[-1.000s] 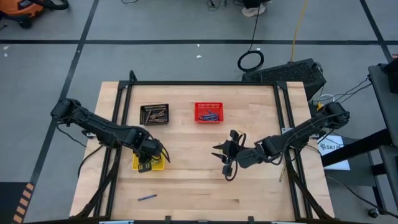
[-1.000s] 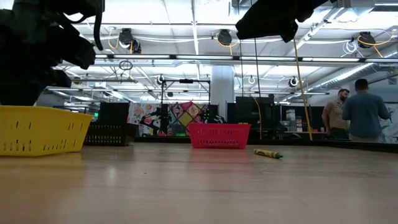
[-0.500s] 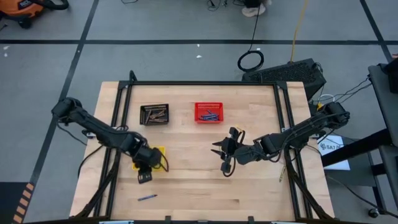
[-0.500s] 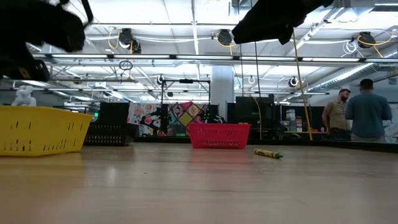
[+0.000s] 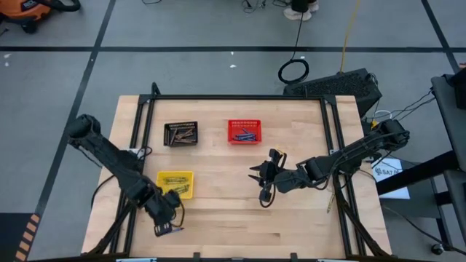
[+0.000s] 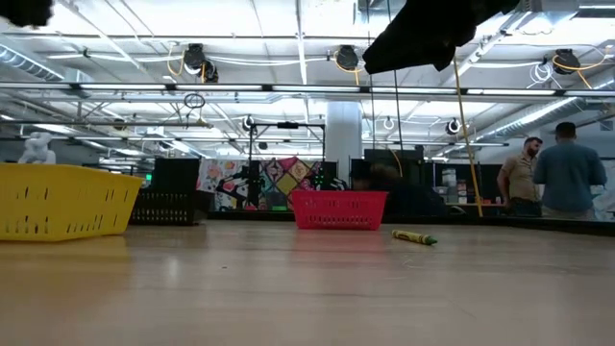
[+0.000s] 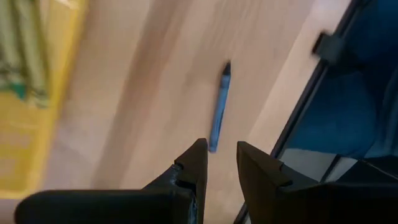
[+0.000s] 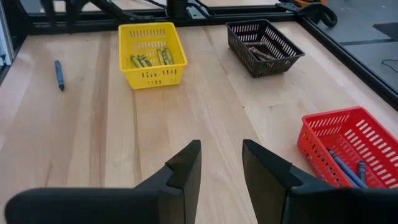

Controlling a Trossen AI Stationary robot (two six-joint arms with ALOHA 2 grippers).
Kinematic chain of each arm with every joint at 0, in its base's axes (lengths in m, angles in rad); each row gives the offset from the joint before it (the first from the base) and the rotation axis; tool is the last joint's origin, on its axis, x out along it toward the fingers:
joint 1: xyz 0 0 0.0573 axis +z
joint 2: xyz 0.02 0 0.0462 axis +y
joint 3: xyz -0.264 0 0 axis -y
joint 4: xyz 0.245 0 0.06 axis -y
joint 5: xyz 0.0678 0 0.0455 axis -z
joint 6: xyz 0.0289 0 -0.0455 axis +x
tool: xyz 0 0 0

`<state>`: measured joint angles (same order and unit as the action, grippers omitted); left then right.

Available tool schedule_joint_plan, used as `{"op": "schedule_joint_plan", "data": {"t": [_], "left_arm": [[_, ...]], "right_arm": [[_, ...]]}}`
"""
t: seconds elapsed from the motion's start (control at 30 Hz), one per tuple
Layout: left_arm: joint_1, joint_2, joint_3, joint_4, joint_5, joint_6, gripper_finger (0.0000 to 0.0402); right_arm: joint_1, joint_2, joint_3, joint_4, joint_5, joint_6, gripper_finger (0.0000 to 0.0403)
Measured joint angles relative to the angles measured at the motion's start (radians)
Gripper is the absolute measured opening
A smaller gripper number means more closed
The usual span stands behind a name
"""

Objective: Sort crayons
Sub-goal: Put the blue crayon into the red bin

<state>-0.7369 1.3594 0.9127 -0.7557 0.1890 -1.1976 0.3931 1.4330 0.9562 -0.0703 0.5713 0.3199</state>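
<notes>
A blue crayon (image 7: 219,106) lies flat on the wooden table near its front left corner, also seen from afar (image 8: 59,74). My left gripper (image 5: 165,226) hovers just above it, fingers open (image 7: 216,158), with the crayon's near end just beyond the fingertips and nothing between them. My right gripper (image 5: 263,186) hangs open (image 8: 221,165) over the table's middle and holds nothing. A yellow-green crayon (image 6: 414,236) lies on the table toward the right. More crayons lie inside the yellow basket (image 5: 175,184), the black basket (image 5: 180,134) and the red basket (image 5: 245,131).
A black metal frame runs along the table's sides; its front rail (image 7: 298,118) passes close beside the blue crayon. Bare wood (image 5: 240,225) lies between the baskets and the front edge. People (image 6: 553,178) stand far off in the room behind the table.
My left gripper has swung from over the yellow basket toward the table's near edge, turning as it went, and now hangs over the blue crayon. The yellow basket, hidden before, shows whole.
</notes>
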Motion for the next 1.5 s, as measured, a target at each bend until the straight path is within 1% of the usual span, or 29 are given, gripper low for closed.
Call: {"op": "schedule_joint_plan", "data": {"t": [0.13, 0.3, 0.57, 0.67, 0.83, 1.2, 1.3, 1.43, 1.5], "left_arm": [[-0.055, 0.072, 0.0, 0.073, -0.002, -0.079, 0.0086], [-0.092, 0.17, 0.002, 0.166, -0.003, -0.107, 0.0086], [-0.11, 0.322, 0.067, 0.174, -0.003, -0.107, 0.0086], [-0.11, 0.366, 0.074, 0.171, -0.003, -0.107, 0.0086], [-0.11, 0.408, 0.078, 0.146, -0.004, -0.109, 0.0085], [-0.111, 0.417, 0.077, 0.142, -0.032, -0.132, 0.0084], [-0.115, 0.43, 0.077, 0.132, -0.027, -0.124, 0.0066], [-0.118, 0.452, 0.079, 0.127, 0.013, -0.103, 0.0016], [-0.12, 0.453, 0.079, 0.128, 0.02, -0.102, 0.0009]], "right_arm": [[0.0, 0.0, 0.0, -0.02, 0.0, 0.0, 0.0105], [0.0, 0.0, 0.0, -0.019, 0.0, 0.0, 0.0105], [0.0, 0.0, 0.0, -0.021, 0.0, 0.0, 0.0105], [0.0, 0.0, 0.0, -0.023, 0.0, 0.0, 0.0105], [0.001, 0.0, 0.0, -0.023, -0.001, 0.0, 0.0105], [0.001, 0.0, 0.0, -0.025, -0.001, 0.0, 0.0105], [0.001, 0.0, 0.0, -0.026, -0.001, 0.0, 0.0105], [0.001, 0.0, 0.0, -0.033, -0.001, 0.0, 0.0105], [0.001, 0.0, 0.0, -0.037, -0.001, 0.001, 0.0105]]}}
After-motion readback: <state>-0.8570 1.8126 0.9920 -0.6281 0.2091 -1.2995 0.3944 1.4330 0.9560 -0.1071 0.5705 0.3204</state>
